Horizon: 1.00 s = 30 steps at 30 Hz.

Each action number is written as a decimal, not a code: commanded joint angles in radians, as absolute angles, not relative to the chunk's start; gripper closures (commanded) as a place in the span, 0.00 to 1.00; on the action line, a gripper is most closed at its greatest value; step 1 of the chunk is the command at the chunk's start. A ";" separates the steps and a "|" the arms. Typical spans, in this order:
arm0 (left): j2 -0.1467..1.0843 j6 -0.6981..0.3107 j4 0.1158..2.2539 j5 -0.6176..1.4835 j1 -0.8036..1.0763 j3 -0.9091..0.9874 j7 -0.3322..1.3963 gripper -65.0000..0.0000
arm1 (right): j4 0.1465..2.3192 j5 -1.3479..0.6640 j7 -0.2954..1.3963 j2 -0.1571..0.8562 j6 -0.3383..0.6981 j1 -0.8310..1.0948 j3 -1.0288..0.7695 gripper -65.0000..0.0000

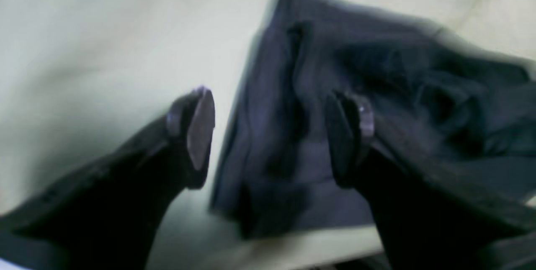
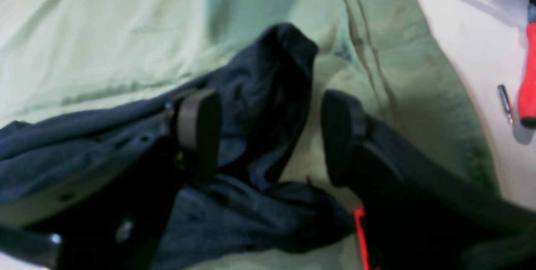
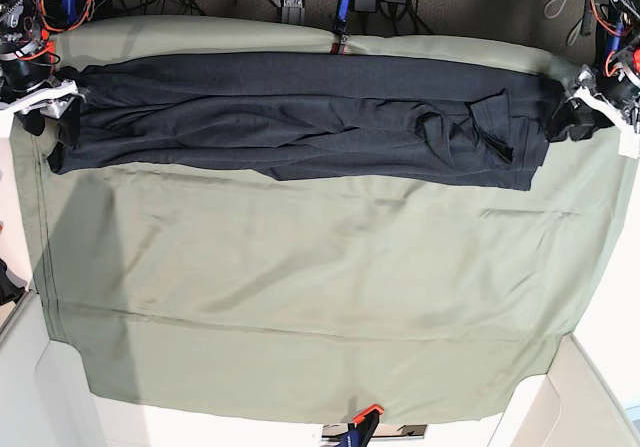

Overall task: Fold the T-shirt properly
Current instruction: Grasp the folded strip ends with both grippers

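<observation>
T-shirt [image 3: 300,117] between 2 open grippers.

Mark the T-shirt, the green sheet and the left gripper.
T-shirt [image 3: 300,117]: base view, middle of the folded dark band.
Green sheet [image 3: 320,287]: base view, bare stretch below the shirt.
Left gripper [image 1: 270,136]: left wrist view, midway between the fingertips, jaws apart over the shirt's edge.

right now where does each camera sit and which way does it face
Base: overhead, looking down on the olive-green cloth sheet with the T-shirt stretched along its far edge; an arm shows at each end.
Left wrist: on the left arm, looking past the open left gripper at one T-shirt end.
Right wrist: on the right arm, looking past the open right gripper at the other end.
All three share T-shirt and sheet.
</observation>
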State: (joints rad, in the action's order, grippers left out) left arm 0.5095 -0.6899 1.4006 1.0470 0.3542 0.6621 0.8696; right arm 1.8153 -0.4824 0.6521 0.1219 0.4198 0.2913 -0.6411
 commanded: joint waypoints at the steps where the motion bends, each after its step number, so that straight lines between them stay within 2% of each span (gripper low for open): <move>1: 0.539 -0.698 1.382 1.101 0.347 0.672 0.882 0.32 | 1.832 -0.498 0.634 0.136 0.427 0.289 -0.646 0.43; 6: 0.549 -0.698 1.273 1.274 0.312 0.672 0.993 0.32 | 1.832 -0.521 0.637 0.136 0.435 0.289 -0.646 0.43; 9: 0.548 -0.698 1.246 1.318 0.311 0.664 1.004 0.32 | 1.832 -0.524 0.643 0.136 0.453 0.292 -0.646 0.43; 17: 0.549 -0.698 1.244 1.309 0.310 0.573 0.972 0.32 | 1.832 -0.524 0.660 0.136 0.453 0.292 -0.646 0.43; 26: 0.588 -0.698 1.272 1.306 0.285 0.664 0.969 0.33 | 1.832 -0.524 0.667 0.136 0.453 0.292 -0.646 0.43; 30: 0.590 -0.698 1.271 1.221 0.282 0.663 0.931 0.33 | 1.832 -0.537 0.663 0.136 0.453 0.291 -0.646 0.43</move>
